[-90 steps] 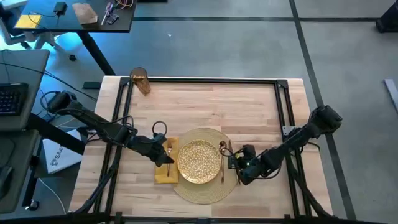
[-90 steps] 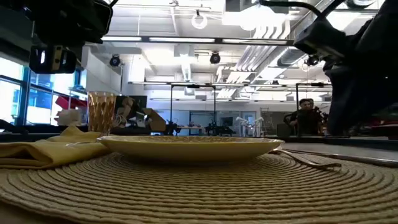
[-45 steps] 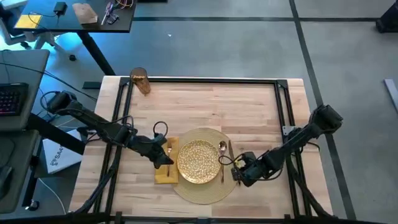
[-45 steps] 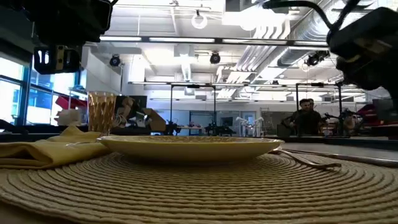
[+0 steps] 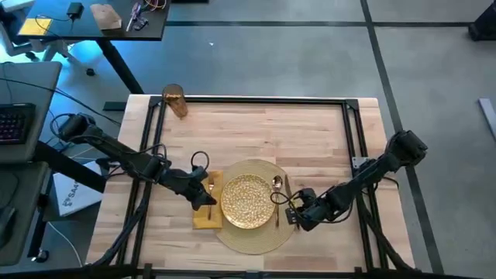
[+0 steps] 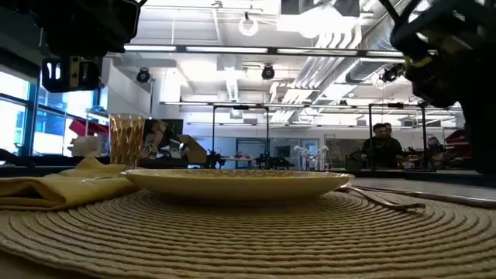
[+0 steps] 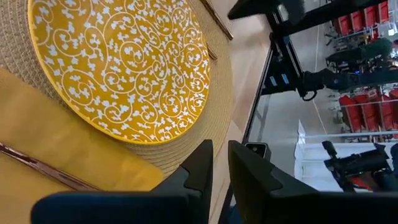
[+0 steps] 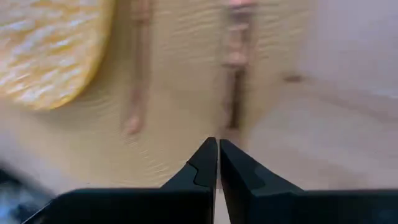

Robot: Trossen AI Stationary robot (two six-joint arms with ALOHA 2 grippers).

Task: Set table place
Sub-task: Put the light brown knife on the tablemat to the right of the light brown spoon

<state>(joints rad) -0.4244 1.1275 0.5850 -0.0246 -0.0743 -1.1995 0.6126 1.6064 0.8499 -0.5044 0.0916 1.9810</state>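
While both arms hover low:
Table (image 5: 271, 132): butcher-block, black-railed.
Placemat (image 5: 256, 240): bears plate (image 5: 248, 200).
Cup (image 5: 174, 101): far-left corner.
Left gripper (image 5: 208, 197): fingers nearly closed, empty.
Right gripper (image 5: 292, 213): fingers closed, empty.

Looked like a robotics lab or open workshop, not anyone's dining room. The wooden table (image 5: 310, 139) had a black rail frame (image 5: 256, 100) bolted around it and sat on a bare grey concrete floor (image 5: 310, 54) marked with tape lines. A dark desk (image 5: 85, 27) cluttered with gadgets and a keyboard (image 5: 14, 124) sat nearby. The low view showed exposed ceiling ducts (image 6: 325, 70), more robot rigs (image 6: 240, 132) and a person (image 6: 381, 143) at a workstation.
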